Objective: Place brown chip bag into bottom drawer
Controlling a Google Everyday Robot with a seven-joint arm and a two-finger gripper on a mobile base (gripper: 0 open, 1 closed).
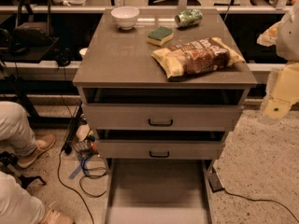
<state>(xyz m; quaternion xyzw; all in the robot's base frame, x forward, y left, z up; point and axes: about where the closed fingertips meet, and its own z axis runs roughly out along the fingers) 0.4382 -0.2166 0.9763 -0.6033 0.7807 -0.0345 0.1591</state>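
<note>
The brown chip bag (196, 56) lies on its side on the right part of the grey cabinet top (117, 64), its tan-yellow ends pointing left and right. The bottom drawer (159, 190) is pulled out towards me, showing a flat grey floor with nothing on it. My gripper (279, 101) hangs at the far right edge of the view, beside the cabinet and to the right of and higher than the bag, apart from it and holding nothing that I can see.
A green-yellow sponge (160, 35), a white bowl (125, 17) and a tipped green can (188, 18) sit on the cabinet top behind the bag. Two upper drawers (160, 119) with black handles are slightly ajar. Cables (84, 171) and a person's legs (18, 134) are on the floor at left.
</note>
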